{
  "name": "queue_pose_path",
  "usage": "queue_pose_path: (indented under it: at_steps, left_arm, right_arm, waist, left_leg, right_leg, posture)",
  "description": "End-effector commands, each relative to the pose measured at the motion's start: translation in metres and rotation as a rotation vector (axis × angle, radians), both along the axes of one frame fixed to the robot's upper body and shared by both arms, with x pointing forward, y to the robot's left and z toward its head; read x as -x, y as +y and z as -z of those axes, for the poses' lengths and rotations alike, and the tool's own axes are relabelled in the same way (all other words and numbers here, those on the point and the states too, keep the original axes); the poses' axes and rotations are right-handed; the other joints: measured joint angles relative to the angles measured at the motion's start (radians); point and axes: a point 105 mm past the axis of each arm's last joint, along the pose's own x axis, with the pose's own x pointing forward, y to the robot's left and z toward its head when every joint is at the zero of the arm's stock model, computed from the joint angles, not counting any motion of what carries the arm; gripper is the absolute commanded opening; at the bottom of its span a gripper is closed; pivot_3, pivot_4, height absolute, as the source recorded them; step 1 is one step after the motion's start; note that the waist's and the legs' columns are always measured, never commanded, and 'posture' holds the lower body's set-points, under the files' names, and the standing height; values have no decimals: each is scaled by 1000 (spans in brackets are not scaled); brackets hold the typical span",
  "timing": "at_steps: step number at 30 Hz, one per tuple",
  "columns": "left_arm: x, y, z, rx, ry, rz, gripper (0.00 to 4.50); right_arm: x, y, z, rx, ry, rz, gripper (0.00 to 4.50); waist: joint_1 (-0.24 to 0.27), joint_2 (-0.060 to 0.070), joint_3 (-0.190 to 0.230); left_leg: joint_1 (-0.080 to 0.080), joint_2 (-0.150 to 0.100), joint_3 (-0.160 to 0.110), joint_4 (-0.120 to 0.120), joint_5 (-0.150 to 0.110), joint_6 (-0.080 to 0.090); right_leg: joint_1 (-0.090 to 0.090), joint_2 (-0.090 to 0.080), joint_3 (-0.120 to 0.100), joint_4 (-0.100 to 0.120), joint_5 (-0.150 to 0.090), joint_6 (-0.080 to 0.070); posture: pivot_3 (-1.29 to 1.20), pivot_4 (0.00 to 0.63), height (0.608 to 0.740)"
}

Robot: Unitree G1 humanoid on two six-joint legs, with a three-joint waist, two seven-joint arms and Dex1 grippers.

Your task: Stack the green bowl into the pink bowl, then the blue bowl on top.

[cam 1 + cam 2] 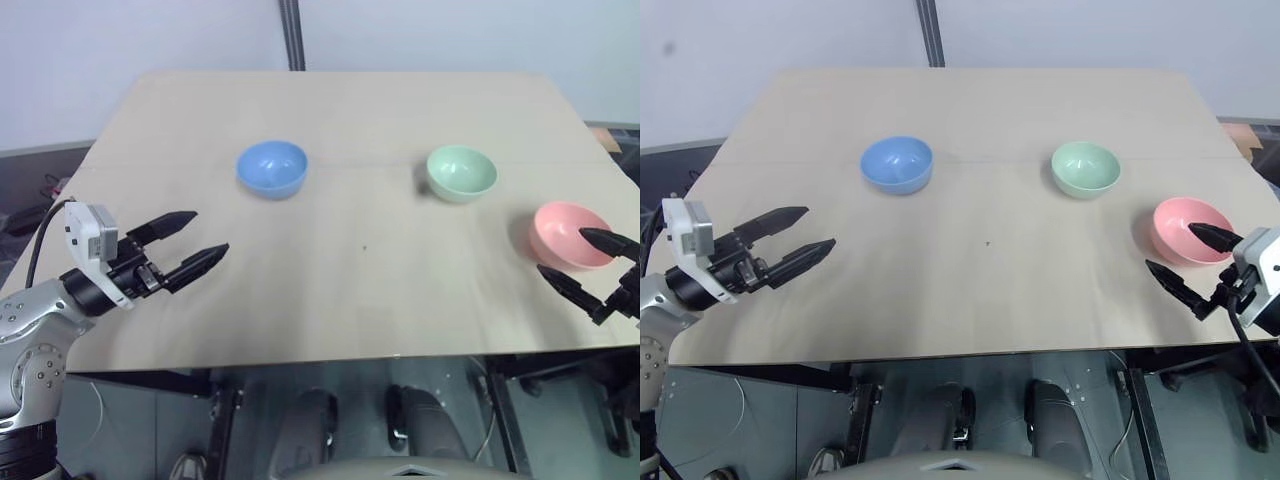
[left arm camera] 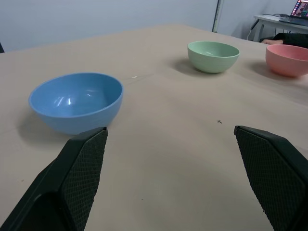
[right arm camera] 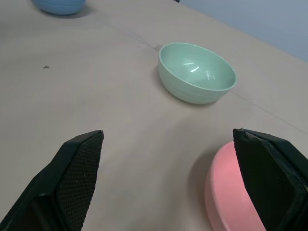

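Jaws wide on left gripper [image 1: 196,239] and right gripper [image 1: 1186,258], nothing held, poised low over table [image 1: 350,290] edge for a first reach: pink bowl [image 1: 568,234] just beside right gripper, green bowl [image 1: 461,172] beyond it, blue bowl [image 1: 272,168] ahead of left gripper.

Bright, even overhead light; soft shadows beside each bowl, faint glints inside; sharp focus.
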Motion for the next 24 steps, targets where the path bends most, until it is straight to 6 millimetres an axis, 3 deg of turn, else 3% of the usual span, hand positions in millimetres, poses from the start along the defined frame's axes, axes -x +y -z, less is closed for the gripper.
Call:
queue_pose_path:
  at_steps: [1,6,13,18,21,24]
  left_arm:
    - [0,-1,-11,0,-39,11,4457]
    - [0,-12,-14,29,-55,78,4457]
    - [21,-45,-21,24,-74,396,4457]
    - [29,-59,-31,28,-105,551,4457]
    - [31,-62,-34,34,-97,587,4500]
    - [32,-62,-34,29,-90,594,4500]
  right_arm:
    - [-1,7,-13,18,-44,-14,4500]
    - [-13,15,-7,52,-33,29,4500]
    - [-43,-4,21,88,121,223,4500]
    - [-63,-11,30,88,182,293,4500]
    - [-68,-17,35,104,213,319,3750]
    - [-70,-21,37,113,233,335,2235]
  waist:
    - [0,0,0]
    - [-1,0,0]
    - [0,0,0]
    - [0,1,0]
    - [-1,1,1]
    - [-1,1,1]
  left_leg:
    - [0,0,0,0,0,0]
    - [0,0,0,0,0,0]
    - [-2,0,0,0,0,0]
    - [-2,0,0,0,0,0]
    - [-2,0,-1,0,0,0]
    - [-2,-1,0,0,0,0]
  right_leg:
    - [0,0,0,0,0,0]
    - [0,0,0,0,0,0]
    - [-1,0,0,-1,0,0]
    - [-2,1,0,-1,0,0]
    - [-2,2,0,-1,0,-1]
    - [-2,2,0,-2,0,-1]
  posture:
    - [0,150,740]
    - [0,150,740]
    - [0,150,740]
    - [0,150,740]
    - [0,150,740]
    - [0,150,740]
